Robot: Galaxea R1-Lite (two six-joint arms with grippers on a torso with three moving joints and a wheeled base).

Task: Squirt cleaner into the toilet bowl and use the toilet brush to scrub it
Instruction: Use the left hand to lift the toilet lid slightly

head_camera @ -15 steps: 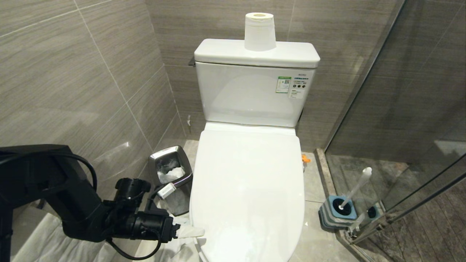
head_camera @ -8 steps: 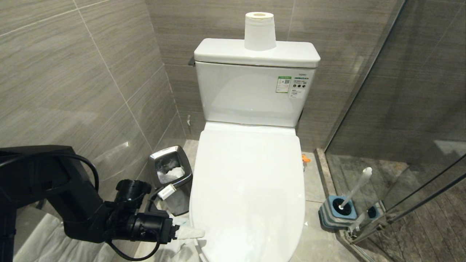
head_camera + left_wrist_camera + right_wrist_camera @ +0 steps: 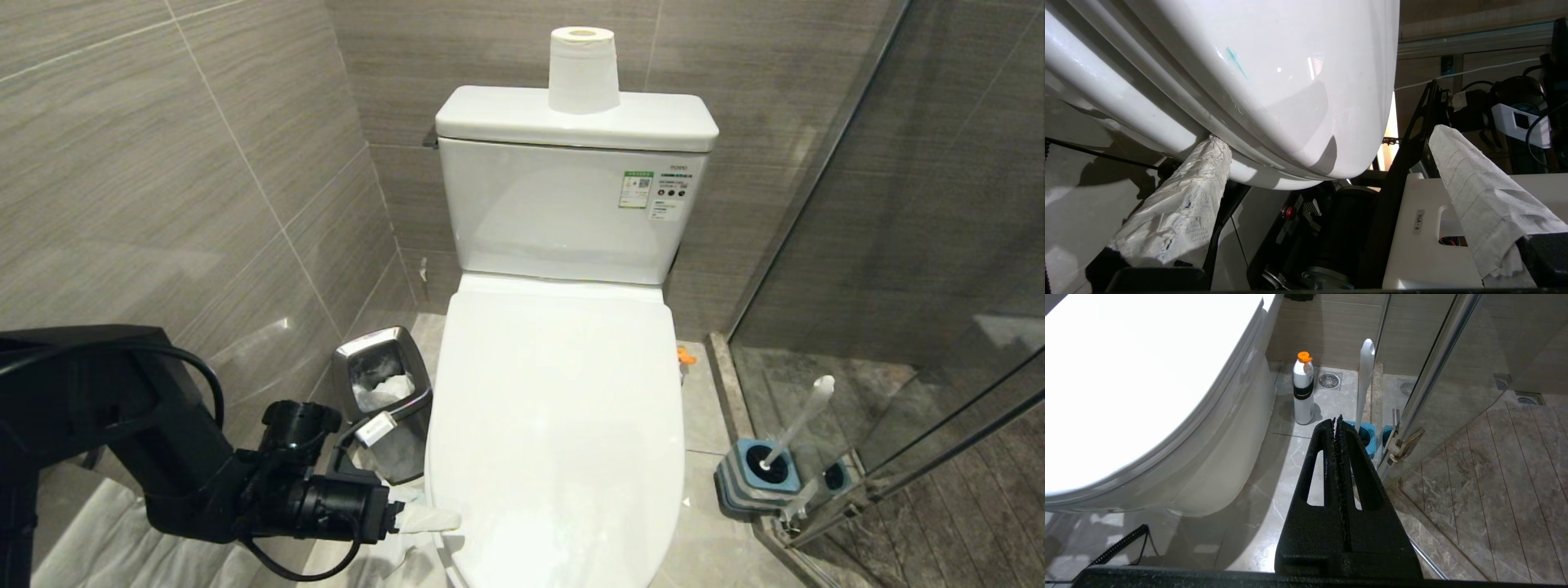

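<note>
The white toilet bowl (image 3: pixel 555 408) has its lid down, so the basin is hidden. My left gripper (image 3: pixel 430 519) is at the lid's front left edge, open, with paper-wrapped fingers (image 3: pixel 1184 204). In the left wrist view one finger sits under the rim of the toilet (image 3: pixel 1274 81) and the other stands clear of it. A small teal streak (image 3: pixel 1235 61) marks the white surface. The toilet brush (image 3: pixel 804 420) stands in its blue holder (image 3: pixel 759 478) on the right floor. My right gripper (image 3: pixel 1336 418) hangs shut and empty above the floor, near the brush (image 3: pixel 1364 375).
A white bottle with an orange cap (image 3: pixel 1303 390) stands on the floor beside the toilet. A steel waste bin (image 3: pixel 384 392) is left of the toilet. A paper roll (image 3: pixel 581 69) sits on the tank. A glass shower door (image 3: pixel 898 286) closes off the right.
</note>
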